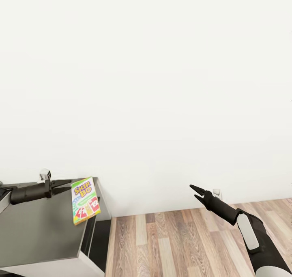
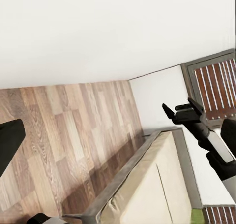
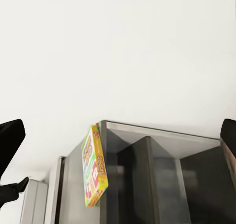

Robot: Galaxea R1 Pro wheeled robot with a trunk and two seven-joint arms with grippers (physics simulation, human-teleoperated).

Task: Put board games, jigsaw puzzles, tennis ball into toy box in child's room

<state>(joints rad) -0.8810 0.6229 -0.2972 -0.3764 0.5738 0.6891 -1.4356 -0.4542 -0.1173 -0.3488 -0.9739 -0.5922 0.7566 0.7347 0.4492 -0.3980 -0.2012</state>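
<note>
1. The left gripper hovers over the dark grey side unit, its black fingers spread in a narrow V and holding nothing. It points toward the Skip-Bo box and is just short of it.
2. The Skip-Bo box, yellow-green with red cards on its face, lies flat on the unit's top at the corner nearest the wall. One long edge runs along the unit's open side. In the right wrist view the same box sits at the very edge, above the unit's open dark compartments.
3. The right gripper is raised over the wood-plank floor, well apart from the unit. Its fingers are parted a little and hold nothing. In the left wrist view it shows against the white wall.
4. Nothing stands between the left gripper and the box.
5. A plain white wall rises behind everything, meeting the floor directly. A small white camera sits on the right gripper's wrist.
</note>
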